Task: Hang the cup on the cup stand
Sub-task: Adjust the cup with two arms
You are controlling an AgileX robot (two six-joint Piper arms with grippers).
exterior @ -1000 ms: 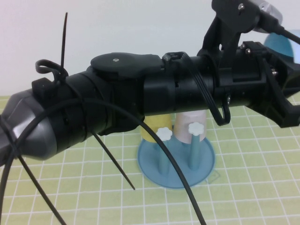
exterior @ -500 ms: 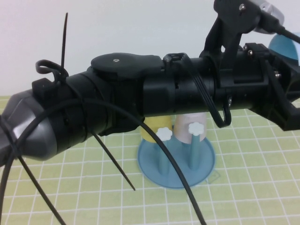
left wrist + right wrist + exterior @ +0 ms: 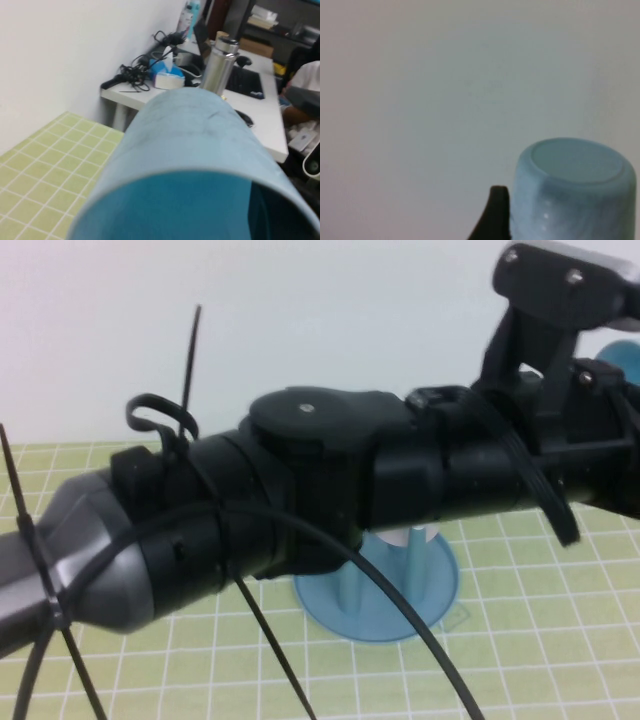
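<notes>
The light blue cup (image 3: 622, 352) hangs high at the far right, above the table. It fills the left wrist view, mouth toward the camera (image 3: 190, 150). My left gripper (image 3: 280, 212) is shut on the cup's rim, with a dark finger inside the mouth. My right gripper (image 3: 570, 225) is open around the same cup (image 3: 575, 190). Only one of its fingers (image 3: 496, 215) shows, close beside the wall of the cup, whose base points up. The teal cup stand (image 3: 380, 605) sits mid-table below the left arm, with two pegs (image 3: 412, 560) showing.
The left arm (image 3: 300, 490) and its cables cross the whole high view and hide the stand's top. A green grid mat (image 3: 520, 660) covers the table. Beyond the table edge stand a cluttered white desk (image 3: 260, 115) and a steel flask (image 3: 219, 62).
The left arm has shifted right and slightly down in the high view, carrying the cup toward the edge. The yellow and pink cups on the stand are now hidden behind it.
</notes>
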